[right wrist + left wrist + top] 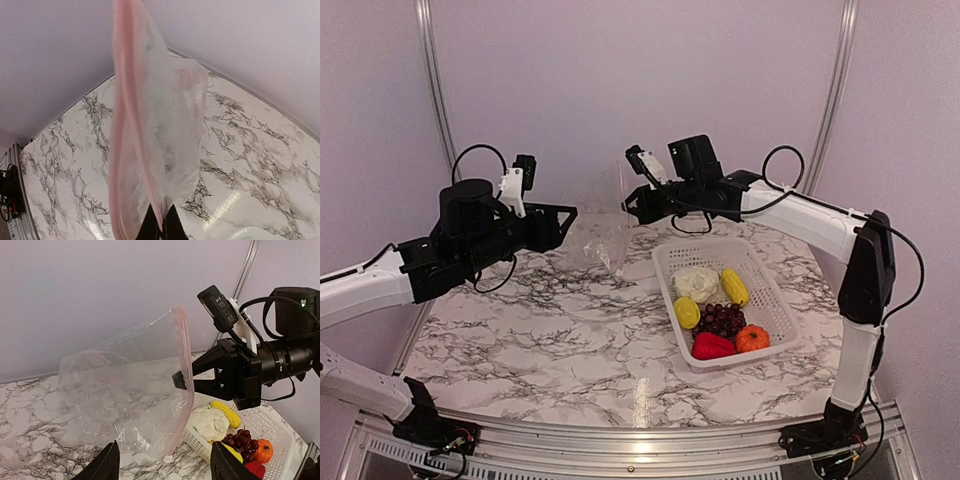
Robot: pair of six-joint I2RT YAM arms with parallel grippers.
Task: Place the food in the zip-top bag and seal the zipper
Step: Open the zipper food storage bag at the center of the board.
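Observation:
The clear zip-top bag (pixel 603 228) hangs above the marble table between the two arms. My right gripper (pixel 630 204) is shut on its pink zipper (pixel 125 150) edge, with the closed fingertips (pixel 161 227) pinching the strip. In the left wrist view the bag (pixel 120 390) dangles from the right gripper (pixel 179 380). My left gripper (pixel 162 465) is open beside the bag, holding nothing. The food lies in the white basket (pixel 665 262): cauliflower (pixel 696 282), two yellow pieces (pixel 734 286), grapes (pixel 722 320), red pepper (pixel 712 346) and orange fruit (pixel 752 338).
The basket stands on the right half of the table, right of the hanging bag and below the right arm (pixel 800 215). Purple walls and metal frame tubes (pixel 432 80) close in the back and sides.

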